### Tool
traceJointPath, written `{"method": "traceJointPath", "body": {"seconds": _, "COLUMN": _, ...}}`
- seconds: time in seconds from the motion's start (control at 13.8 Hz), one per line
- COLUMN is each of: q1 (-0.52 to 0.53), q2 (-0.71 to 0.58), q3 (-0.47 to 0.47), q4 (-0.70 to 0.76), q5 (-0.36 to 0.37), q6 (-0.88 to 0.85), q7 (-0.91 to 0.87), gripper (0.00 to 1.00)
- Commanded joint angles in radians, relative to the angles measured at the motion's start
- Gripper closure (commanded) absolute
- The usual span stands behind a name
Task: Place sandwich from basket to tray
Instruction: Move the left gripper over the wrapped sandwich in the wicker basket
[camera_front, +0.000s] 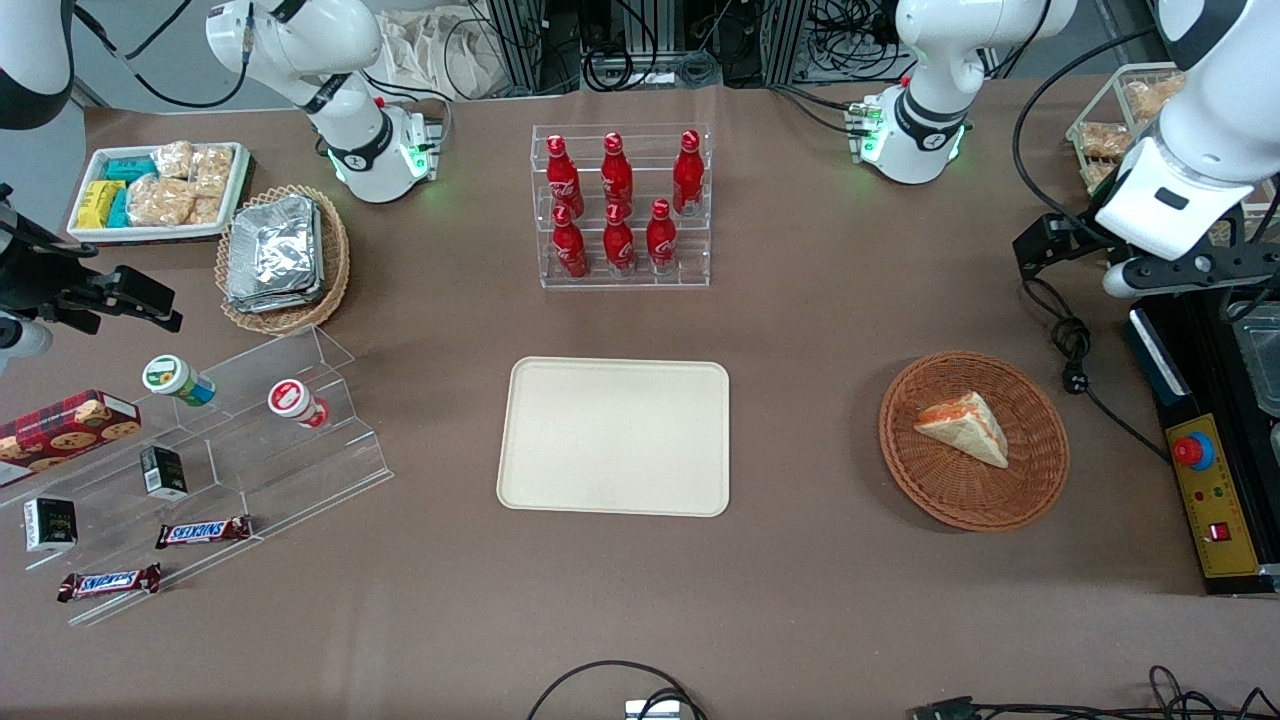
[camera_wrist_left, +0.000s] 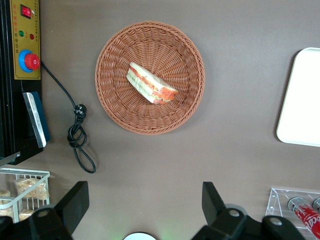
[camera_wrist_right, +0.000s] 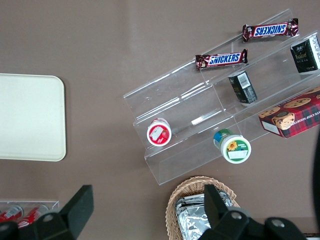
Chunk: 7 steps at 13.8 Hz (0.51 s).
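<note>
On the brown table toward the working arm's end sits the round reddish-brown woven wicker basket (camera_front: 972, 440), and inside it lies the small triangular sandwich of white bread (camera_front: 966, 426) with orange-red and green filling showing along its cut edge. It rests on the basket's floor, roughly central, with nothing touching it. The flat cream-beige rectangular tray with rounded corners (camera_front: 614, 436) lies at the middle of the table, well apart from the basket, and carries nothing.

The left arm's gripper (camera_wrist_left: 142, 210) hangs high above the table, farther from the front camera than the basket and not yet over it. In the wrist view its two dark fingers (camera_wrist_left: 75, 202) stand wide apart with only bare tabletop between them, so the jaws are fully spread and hold nothing.

By my reading the task has barely begun: the sandwich is untouched in the basket and no part of the transfer is done. What remains is everything, namely bringing the gripper over the basket, lowering it around the wedge, closing on the bread, lifting it clear of the wicker rim, carrying it across to the tray and setting it down there. The soft bread will likely want a gentle squeeze.
</note>
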Motion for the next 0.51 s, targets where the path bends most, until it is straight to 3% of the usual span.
{"method": "traceJointPath", "body": {"seconds": 0.0, "q1": -0.003, "q2": 0.035, "q3": 0.005, "q4": 0.03, "q5": -0.014, "q6": -0.02, "q7": 0.019, "gripper": 0.0}}
{"method": "traceJointPath", "body": {"seconds": 0.29, "q1": -0.002, "q2": 0.052, "q3": 0.009, "q4": 0.028, "q5": -0.015, "q6": -0.017, "q7": 0.014, "gripper": 0.0}}
{"method": "traceJointPath", "body": {"seconds": 0.44, "q1": 0.007, "q2": 0.087, "q3": 0.017, "q4": 0.026, "q5": -0.05, "q6": -0.002, "q7": -0.082, "gripper": 0.0}}
